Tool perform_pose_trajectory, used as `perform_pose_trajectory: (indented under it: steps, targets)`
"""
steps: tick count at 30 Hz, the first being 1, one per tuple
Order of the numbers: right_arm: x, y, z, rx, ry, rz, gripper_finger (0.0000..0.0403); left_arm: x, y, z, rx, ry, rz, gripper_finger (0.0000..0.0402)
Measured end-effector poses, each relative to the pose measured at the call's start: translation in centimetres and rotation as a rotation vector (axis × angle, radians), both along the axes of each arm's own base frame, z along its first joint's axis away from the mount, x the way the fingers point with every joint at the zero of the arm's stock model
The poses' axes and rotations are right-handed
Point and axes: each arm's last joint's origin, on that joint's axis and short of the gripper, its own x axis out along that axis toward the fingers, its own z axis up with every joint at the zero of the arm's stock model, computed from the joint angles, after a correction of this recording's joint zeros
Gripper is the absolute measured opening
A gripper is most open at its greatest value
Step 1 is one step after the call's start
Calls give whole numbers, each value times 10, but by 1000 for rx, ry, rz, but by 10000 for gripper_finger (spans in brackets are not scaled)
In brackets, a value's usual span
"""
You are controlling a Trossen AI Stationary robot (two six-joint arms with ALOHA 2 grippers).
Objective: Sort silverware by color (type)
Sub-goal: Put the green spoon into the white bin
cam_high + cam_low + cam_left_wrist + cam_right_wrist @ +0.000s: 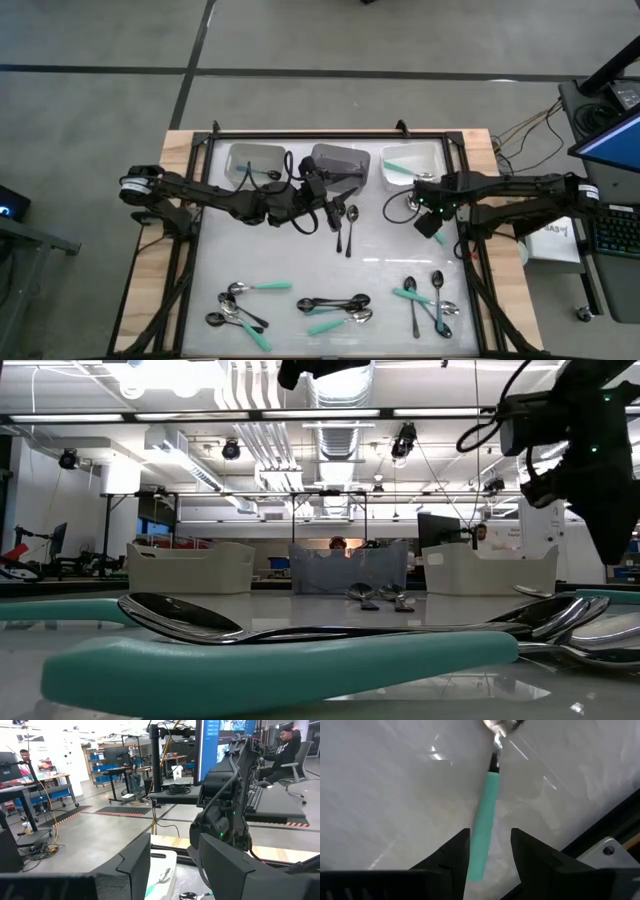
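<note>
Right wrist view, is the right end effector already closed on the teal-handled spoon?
No, the right end effector is open, and the teal-handled spoon lies on the table between its fingers, ungripped.

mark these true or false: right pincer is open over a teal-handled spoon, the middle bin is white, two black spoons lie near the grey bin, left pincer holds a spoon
1. The right pincer is open over a teal-handled spoon. True.
2. The middle bin is white. False: it is grey, between two pale bins.
3. Two black spoons lie on the table just in front of the grey bin. True.
4. The left pincer holds a spoon. False: it is open, with nothing between its fingers.
</note>
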Motion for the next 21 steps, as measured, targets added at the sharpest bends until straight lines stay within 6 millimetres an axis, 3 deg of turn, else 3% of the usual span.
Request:
perform_pose_trajectory:
  steps: [12,21]
  targets:
    - [-1,2,-35,71,-12,-22,132,0,0,-2,-5,15,-2,152]
    - [7,0,-48,70,32,-17,118,0,0,-2,-5,19,-3,152]
